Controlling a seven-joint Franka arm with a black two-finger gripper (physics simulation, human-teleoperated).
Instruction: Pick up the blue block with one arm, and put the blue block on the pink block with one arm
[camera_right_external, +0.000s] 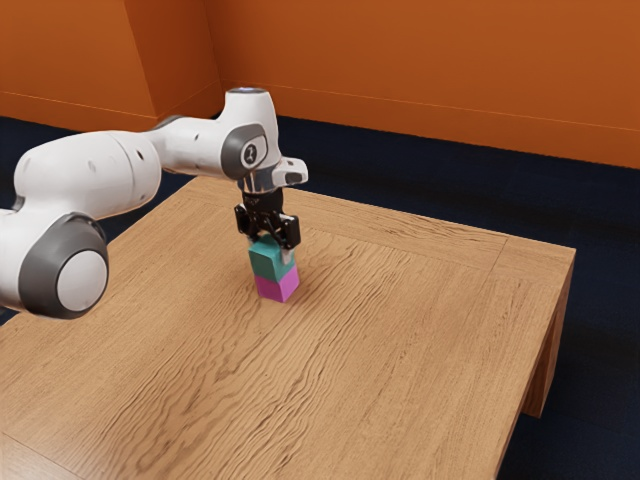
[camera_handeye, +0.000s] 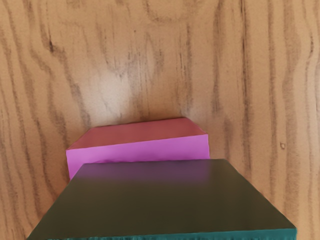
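The blue block (camera_right_external: 270, 259), teal in colour, rests on top of the pink block (camera_right_external: 278, 287) near the table's middle, sitting a little toward the exterior view's left of it. My gripper (camera_right_external: 269, 238) comes straight down onto the blue block and is shut on its upper part, fingers on two sides. In the wrist view the blue block's dark top (camera_handeye: 165, 200) lies right under my hand, and the pink block (camera_handeye: 140, 145) juts out just beyond it.
The wooden table (camera_right_external: 400, 340) stretches wide around the stack, with its edge at the exterior view's right. Orange walls and a dark floor lie behind.
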